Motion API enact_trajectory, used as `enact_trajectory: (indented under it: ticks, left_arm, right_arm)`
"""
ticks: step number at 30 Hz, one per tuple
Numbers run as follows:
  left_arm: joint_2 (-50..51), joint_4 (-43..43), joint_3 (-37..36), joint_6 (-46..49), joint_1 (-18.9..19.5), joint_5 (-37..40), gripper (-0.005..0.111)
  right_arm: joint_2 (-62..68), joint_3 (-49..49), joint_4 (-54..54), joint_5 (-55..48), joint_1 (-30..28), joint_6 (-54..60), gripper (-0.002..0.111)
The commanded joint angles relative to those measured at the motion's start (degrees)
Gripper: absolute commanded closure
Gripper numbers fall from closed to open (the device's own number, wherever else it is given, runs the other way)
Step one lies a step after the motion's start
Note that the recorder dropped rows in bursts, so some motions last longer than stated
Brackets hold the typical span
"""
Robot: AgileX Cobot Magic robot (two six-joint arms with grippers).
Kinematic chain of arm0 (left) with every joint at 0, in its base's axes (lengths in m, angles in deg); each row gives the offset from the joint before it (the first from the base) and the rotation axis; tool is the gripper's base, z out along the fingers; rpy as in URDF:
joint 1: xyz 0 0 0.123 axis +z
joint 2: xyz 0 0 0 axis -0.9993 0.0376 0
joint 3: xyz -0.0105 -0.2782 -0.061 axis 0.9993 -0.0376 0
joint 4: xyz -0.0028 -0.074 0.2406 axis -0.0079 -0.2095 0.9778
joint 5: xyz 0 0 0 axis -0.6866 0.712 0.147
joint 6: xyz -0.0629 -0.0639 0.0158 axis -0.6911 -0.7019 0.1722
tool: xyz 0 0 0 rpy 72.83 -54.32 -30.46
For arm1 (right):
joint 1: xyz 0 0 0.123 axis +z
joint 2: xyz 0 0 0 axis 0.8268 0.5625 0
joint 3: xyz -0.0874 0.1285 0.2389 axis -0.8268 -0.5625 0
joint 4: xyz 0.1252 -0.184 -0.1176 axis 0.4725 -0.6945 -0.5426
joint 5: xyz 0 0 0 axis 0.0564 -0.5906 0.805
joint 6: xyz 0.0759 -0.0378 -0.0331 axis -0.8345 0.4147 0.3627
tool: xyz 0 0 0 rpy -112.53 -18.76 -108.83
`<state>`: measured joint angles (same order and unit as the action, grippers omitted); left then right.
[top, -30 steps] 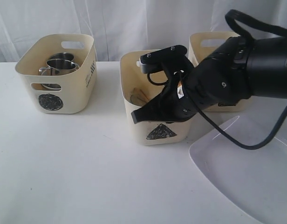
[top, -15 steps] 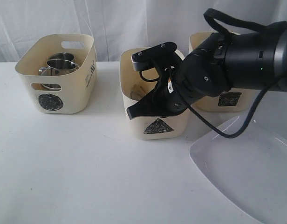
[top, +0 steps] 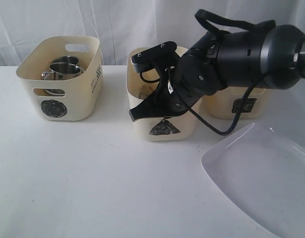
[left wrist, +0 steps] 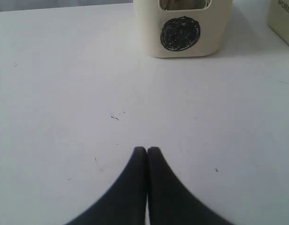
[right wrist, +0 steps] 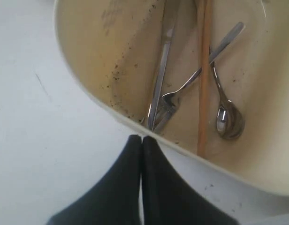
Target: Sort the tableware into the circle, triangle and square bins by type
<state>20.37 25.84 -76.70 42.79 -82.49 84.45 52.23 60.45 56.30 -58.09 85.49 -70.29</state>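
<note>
Three cream tubs stand in a row. The circle bin [top: 78,101] on the left holds two steel mugs [top: 63,69]. In the middle, the triangle bin [top: 184,130] holds a knife [right wrist: 161,79], fork [right wrist: 182,91], spoon [right wrist: 226,117] and chopsticks [right wrist: 204,79]. The square bin [top: 219,106] is partly hidden behind the right arm. My right gripper [top: 134,115] is shut and empty, its tip at the triangle bin's front left rim [right wrist: 88,51]. My left gripper [left wrist: 146,150] is shut and empty over bare table, facing the circle bin [left wrist: 182,33]. The large white square plate [top: 264,178] lies front right.
White curtain hangs behind the bins. The right arm's bulk and its black cable [top: 227,131] hang over the middle and right tubs. The white table [top: 93,178] stretches in front of the bins; the left arm is out of the exterior view.
The right arm has swung left across the triangle bin, its shut tip moving slightly left and up. The triangle bin has shifted a little toward the back.
</note>
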Motion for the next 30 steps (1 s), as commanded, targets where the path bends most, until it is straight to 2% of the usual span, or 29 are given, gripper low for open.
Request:
enact_trajectory:
  ticks: [1,8,16,18,22,30]
  left_arm:
    - [-0.2,-0.6,-0.3,0.0,0.2,0.1,0.106]
    - [-0.2,-0.6,-0.3,0.0,0.2,0.1,0.106]
    - [-0.2,-0.6,-0.3,0.0,0.2,0.1,0.106]
    - [-0.2,-0.6,-0.3,0.0,0.2,0.1,0.106]
    - [-0.2,-0.6,-0.3,0.0,0.2,0.1,0.106]
    - [-0.2,-0.6,-0.3,0.0,0.2,0.1,0.106]
  right_arm:
    - [0.5,2.6,-2.1,0.2,-0.4,0.6,0.108]
    - [0.7,3.7,-2.9,-6.3,-0.9,0.7,0.108]
    - [-6.6,2.3,0.9,-14.2,5.5,0.9,0.108]
    - [-9.5,-0.8,1.2,-14.2,6.3,1.7,0.108]
    - [-17.4,-10.3,1.3,-10.7,6.1,-4.0,0.108]
    - [-30.5,-28.3,-0.8,-4.6,1.0,-16.1,0.108]
